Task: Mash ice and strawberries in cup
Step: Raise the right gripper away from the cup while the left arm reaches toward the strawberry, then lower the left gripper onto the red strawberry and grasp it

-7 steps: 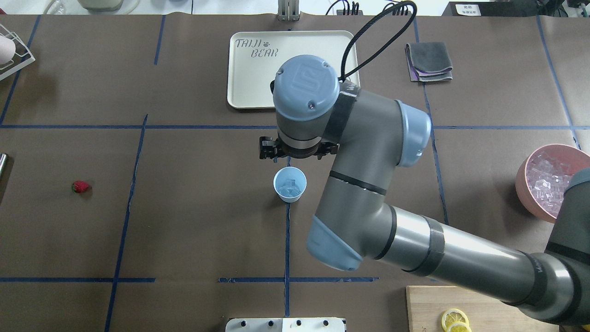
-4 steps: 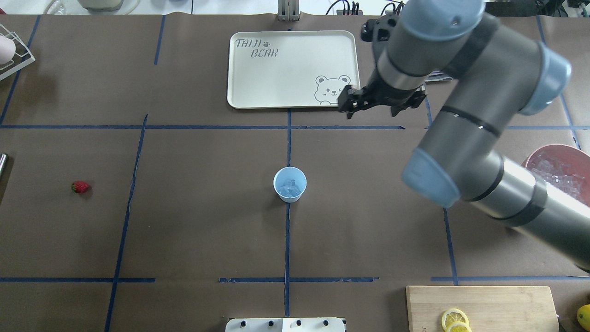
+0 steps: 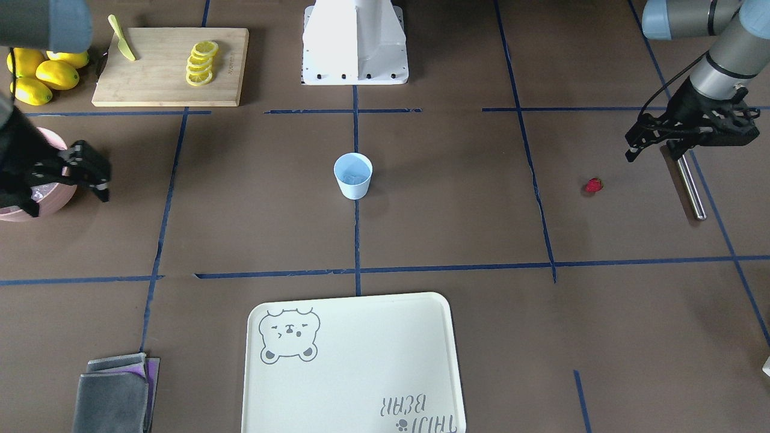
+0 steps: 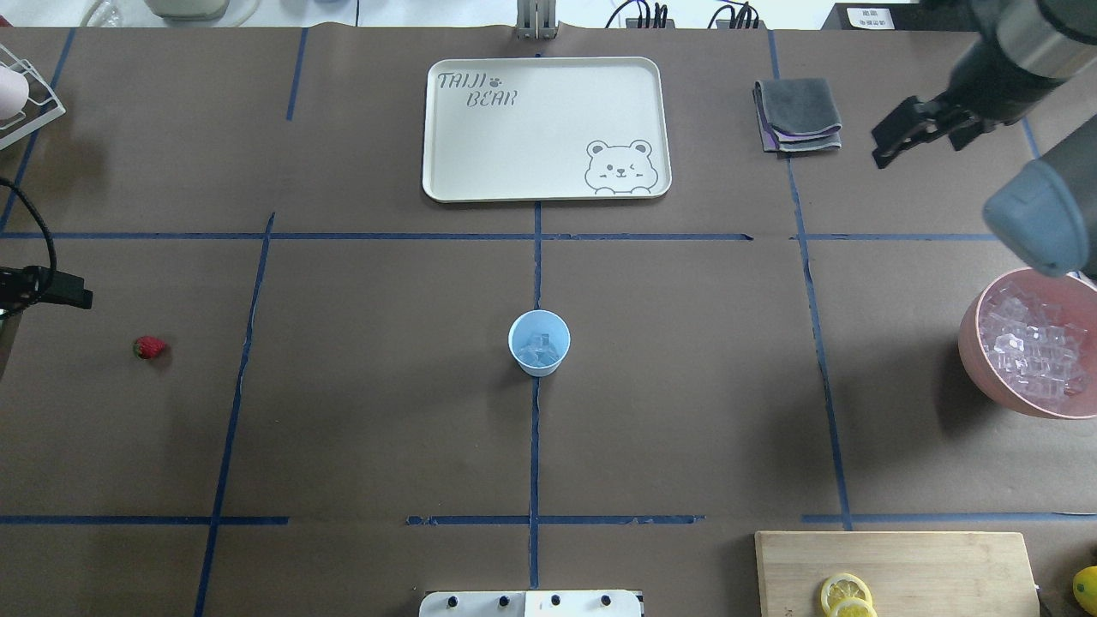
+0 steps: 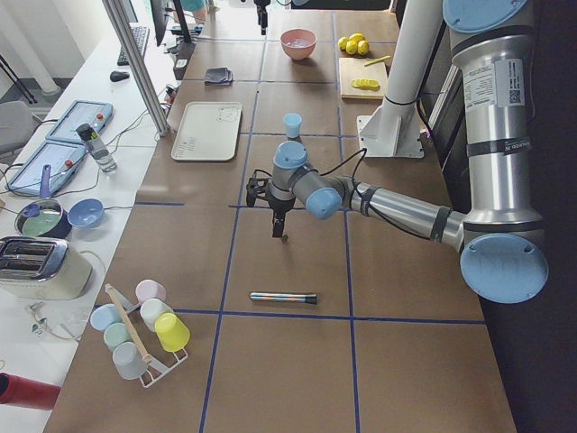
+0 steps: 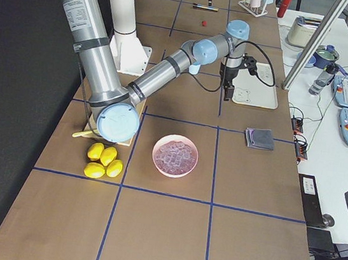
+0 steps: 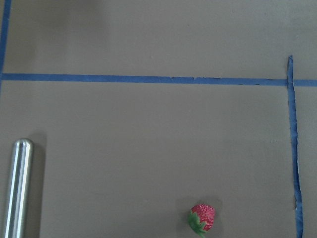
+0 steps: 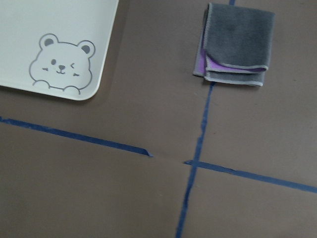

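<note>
Lying left of the cup (image 4: 539, 343) (ice (image 4: 538, 348) inside), the strawberry (image 4: 150, 347) sits near the left gripper (image 3: 690, 143), jaws spread; the right gripper (image 4: 919, 130), also spread, hangs far right of the cup.

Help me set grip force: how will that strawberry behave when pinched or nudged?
The strawberry looks small, so probably very light. Its soft-looking red skin would likely bruise under a firm pinch. Rounded and lying loose on the flat table, it may roll if nudged.
</note>
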### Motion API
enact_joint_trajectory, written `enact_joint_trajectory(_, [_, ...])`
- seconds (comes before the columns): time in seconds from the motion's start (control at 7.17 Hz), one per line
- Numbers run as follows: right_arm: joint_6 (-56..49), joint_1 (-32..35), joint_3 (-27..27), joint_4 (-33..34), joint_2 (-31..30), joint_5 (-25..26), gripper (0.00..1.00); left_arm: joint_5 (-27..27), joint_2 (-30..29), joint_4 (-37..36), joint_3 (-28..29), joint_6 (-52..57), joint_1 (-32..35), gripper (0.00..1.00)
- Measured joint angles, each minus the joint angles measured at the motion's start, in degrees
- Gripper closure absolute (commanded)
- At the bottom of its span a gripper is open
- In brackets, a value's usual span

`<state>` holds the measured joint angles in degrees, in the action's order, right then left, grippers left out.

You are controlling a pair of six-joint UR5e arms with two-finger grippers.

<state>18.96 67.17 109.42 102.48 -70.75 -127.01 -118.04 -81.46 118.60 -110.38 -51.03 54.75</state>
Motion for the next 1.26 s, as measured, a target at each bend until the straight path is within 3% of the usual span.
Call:
enact_joint_trajectory(0.42, [-8.42,5.76,-0.24,0.0,-5.28,-1.47,0.01,8.3,-0.6,10.02,5.97,-7.6,-8.24,0.0])
enact_joint_trajectory(1.26, [-9.11,7.0,-0.31,-2.09,-8.69,-1.63,0.01,10.57,-4.43,11.21,11.54,-9.42,-11.76,0.01])
